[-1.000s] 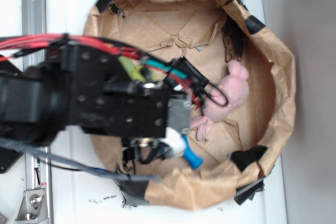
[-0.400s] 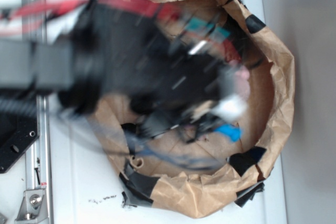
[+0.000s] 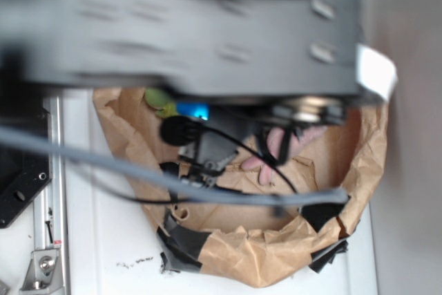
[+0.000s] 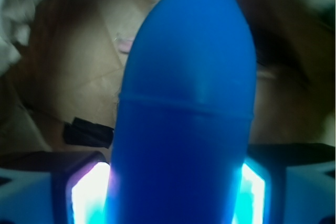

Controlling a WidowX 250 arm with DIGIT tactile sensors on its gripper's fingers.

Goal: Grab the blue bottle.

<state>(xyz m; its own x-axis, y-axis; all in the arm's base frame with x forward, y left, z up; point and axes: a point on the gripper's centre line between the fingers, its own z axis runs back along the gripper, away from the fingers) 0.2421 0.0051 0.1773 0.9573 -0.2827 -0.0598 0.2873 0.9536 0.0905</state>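
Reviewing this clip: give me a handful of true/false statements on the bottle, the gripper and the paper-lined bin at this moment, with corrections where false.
1. The blue bottle sits between the gripper pads. True.
2. The bottle is red. False: it is bright blue.
3. In the wrist view, the bottle's narrow neck points away from the camera, toward the top of the picture. True.
4. The pink plush toy is held in the gripper. False: it lies in the brown paper bin, partly hidden by the arm.
5. The paper bin's rim is patched with black tape. True.
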